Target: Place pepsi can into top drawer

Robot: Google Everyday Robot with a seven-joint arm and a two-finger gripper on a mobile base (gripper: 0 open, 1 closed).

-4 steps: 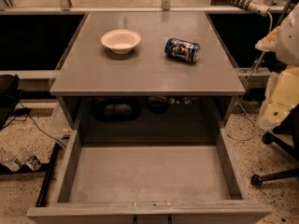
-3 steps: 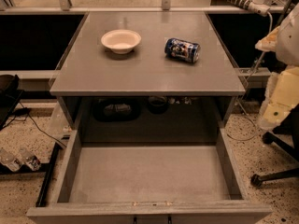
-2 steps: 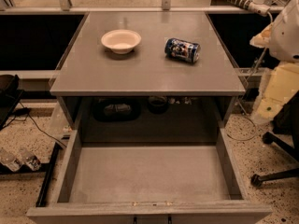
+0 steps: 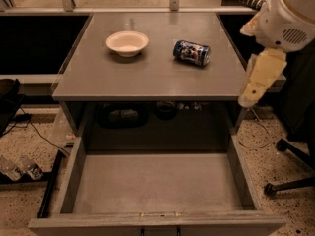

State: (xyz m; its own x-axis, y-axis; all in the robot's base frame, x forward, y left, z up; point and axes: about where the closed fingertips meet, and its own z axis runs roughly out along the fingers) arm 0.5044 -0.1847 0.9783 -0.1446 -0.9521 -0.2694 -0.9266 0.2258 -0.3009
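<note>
Small dark blue metal pepsi can [image 4: 191, 52] lying sideways on flat grey cabinet surface [image 4: 147, 80], beside cream-white round bowl [image 4: 127, 43]. Wide grey top drawer [image 4: 157, 183] standing open, awaiting can. Gripper [image 4: 248, 96] hanging off surface's right edge, apart from can; open. Grasping, placing remaining

pepsi can [image 4: 191, 52]: lies on its side on the grey surface [image 4: 147, 75], right of the cream bowl [image 4: 127, 43], not touching it | top drawer [image 4: 157, 181]: pulled out below the surface | hand [image 4: 248, 97]: hangs just beside the surface's right edge, apart from the can
</note>
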